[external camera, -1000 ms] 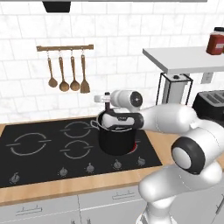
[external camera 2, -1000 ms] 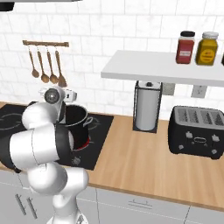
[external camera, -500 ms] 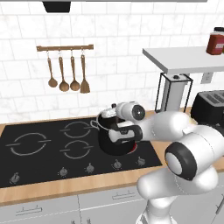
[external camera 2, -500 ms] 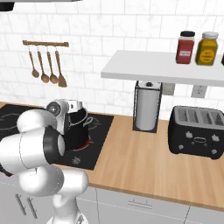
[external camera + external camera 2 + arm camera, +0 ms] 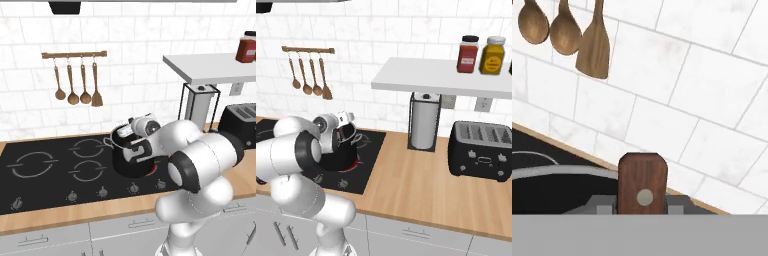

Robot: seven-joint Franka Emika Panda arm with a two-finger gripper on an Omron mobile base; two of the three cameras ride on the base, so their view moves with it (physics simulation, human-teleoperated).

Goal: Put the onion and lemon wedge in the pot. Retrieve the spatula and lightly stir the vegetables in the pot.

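- Wooden handle (image 5: 643, 175), brown, with 1 pale round spot near its rounded end, stands upright at the bottom centre of the hand view.
- Gripper (image 5: 642, 207) is clenched on that handle, with a grey finger pressed against each side. The blade end is hidden, so I cannot tell what kind of utensil it is.
- Pot (image 5: 128, 167), black and deep, sits on the front right burner of the black stove (image 5: 45, 185). A red glow (image 5: 151, 173) shows at its base.
- From the left base view the gripper hangs directly over the pot's mouth, at rim height, with the white arm reaching in from the right.
- In the hand view the pot's thin grey rim (image 5: 557, 171) curves in from the left and passes behind the handle.
- Pot contents cannot be made out, as the hand and rim cover the inside.
- Rail (image 5: 75, 54) on the tiled wall carries 4 wooden utensils: 3 round-bowled spoons (image 5: 73, 97) and 1 flat-bladed spatula (image 5: 96, 98) at the right end, well apart from the pot.
- Counter (image 5: 421, 185) of pale wood, right of the stove, holds a paper towel roll (image 5: 423, 122) and a black toaster (image 5: 481, 155).
- Shelf (image 5: 446, 77), white, above them, bears 2 jars: 1 red (image 5: 467, 54) and 1 yellow (image 5: 492, 56).
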